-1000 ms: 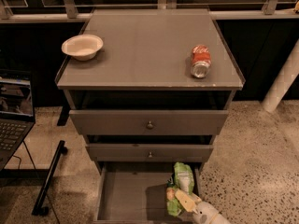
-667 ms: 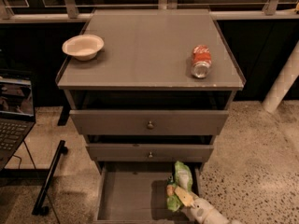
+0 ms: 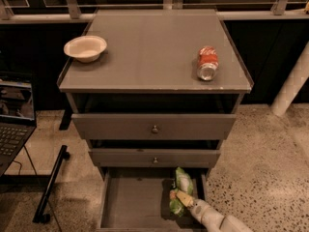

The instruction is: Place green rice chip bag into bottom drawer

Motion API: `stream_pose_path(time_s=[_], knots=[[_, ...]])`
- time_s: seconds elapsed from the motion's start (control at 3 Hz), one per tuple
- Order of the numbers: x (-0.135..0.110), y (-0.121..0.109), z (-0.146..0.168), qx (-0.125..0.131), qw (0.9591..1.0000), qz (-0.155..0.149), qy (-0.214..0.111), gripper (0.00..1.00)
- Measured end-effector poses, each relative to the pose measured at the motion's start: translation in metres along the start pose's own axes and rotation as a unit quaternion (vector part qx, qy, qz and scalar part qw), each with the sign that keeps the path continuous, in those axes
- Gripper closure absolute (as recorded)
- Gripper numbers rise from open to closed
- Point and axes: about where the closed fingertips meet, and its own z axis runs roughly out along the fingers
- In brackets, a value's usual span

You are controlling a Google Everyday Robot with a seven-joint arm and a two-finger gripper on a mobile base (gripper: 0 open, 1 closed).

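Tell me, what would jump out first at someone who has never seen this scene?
The open bottom drawer of the grey cabinet draws the eye, with the green rice chip bag at its right side and the robot's gripper against the bag, reaching in from the lower right. On the cabinet's top, a white bowl sits at the left and a red soda can lies on its side at the right.

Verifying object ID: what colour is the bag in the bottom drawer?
The bag is light green with white patches, camera view; gripper at it, bottom drawer right side.
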Motion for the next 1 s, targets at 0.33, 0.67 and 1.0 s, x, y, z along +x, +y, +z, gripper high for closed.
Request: stream_pose_path(time_s=[0.33, 0.67, 1.0], knots=[[0.012, -0.0338, 0.0182, 0.056, 0.9979, 0.009, 0.032, 1.0], [0.0151, -0.0358, 0.0213, 0.061, 0.9974, 0.008, 0.037, 0.82], [0.0152, -0.0358, 0.0213, 0.061, 0.9974, 0.008, 0.037, 0.59]])
